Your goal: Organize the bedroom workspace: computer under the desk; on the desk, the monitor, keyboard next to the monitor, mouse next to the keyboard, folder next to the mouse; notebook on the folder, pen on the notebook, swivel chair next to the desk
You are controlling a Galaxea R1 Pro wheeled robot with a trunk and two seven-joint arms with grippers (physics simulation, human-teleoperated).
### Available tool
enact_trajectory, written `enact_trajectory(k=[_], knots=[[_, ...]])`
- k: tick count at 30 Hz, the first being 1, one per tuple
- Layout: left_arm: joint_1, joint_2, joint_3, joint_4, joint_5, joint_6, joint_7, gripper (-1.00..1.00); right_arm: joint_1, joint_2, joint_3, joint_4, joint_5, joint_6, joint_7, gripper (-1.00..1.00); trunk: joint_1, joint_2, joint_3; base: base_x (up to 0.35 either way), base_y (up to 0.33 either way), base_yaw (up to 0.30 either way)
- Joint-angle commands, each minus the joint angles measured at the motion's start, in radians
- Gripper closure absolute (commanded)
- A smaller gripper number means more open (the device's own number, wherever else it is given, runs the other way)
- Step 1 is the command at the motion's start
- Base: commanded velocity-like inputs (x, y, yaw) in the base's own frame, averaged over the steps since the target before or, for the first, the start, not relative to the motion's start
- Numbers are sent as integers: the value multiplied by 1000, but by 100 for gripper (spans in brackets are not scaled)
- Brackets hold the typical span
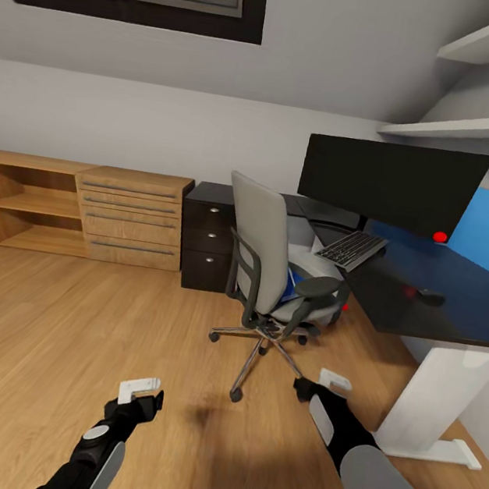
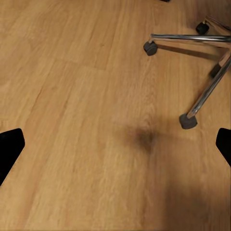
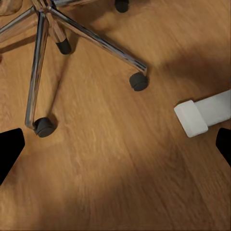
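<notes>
Before the desk [image 1: 424, 305], the swivel chair [image 1: 262, 255] stands; both tools [image 1: 140, 394] [image 1: 325, 384] seemingly open.

Your swivel chair [image 1: 268, 268] sits left of desk [image 1: 455, 313], folder [image 1: 290, 287] on seat; monitor [image 1: 388, 184] behind keyboard [image 1: 350, 249], mouse [image 1: 431, 293] right.
</notes>
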Motion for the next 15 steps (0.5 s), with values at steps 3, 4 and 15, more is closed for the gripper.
enact_trajectory(k=[3,4,15], knots=[[0,5,-2,-17,9,5,7,-100,-4,2,-3,-5,-5,-6,-7,-100,0,0,-1,9,-111,0],[0,6,-2,-18,8,5,7,-100,-5,2,-4,-6,-7,-22,-8,-100,0,0,-1,90,-226,0],[0,8,-1,-16,15,8,6,-100,-5,8,-2,-1,-8,-86,-5,-100,0,0,-1,140,-163,0]])
